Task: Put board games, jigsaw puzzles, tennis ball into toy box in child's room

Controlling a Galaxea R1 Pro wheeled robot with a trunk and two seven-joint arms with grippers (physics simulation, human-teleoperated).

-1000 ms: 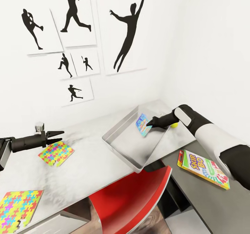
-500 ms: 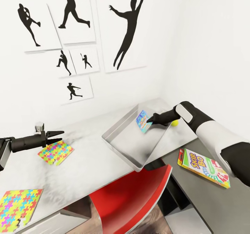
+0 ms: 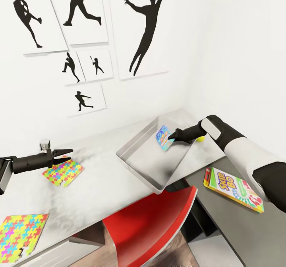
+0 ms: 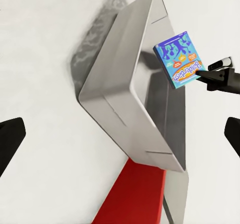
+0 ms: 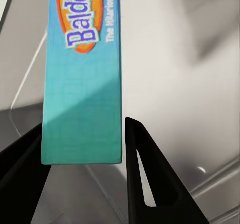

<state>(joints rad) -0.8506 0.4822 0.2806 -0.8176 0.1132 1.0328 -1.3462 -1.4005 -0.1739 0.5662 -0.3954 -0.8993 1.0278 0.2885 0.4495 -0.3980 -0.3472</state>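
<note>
I see left arm stretched level over surface (image 3: 103,179), its tool (image 3: 65,154) spread, nothing held, above jigsaw puzzle (image 3: 62,172) | right arm bent inward, its tool (image 3: 170,137) pinching blue board game (image 3: 163,137) above toy box (image 3: 135,166) | tennis ball (image 3: 201,138) behind that arm

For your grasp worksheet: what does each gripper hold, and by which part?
The right gripper pinches the blue-purple board game box by one short edge, over the light-grey toy box. The left gripper holds nothing.
</note>
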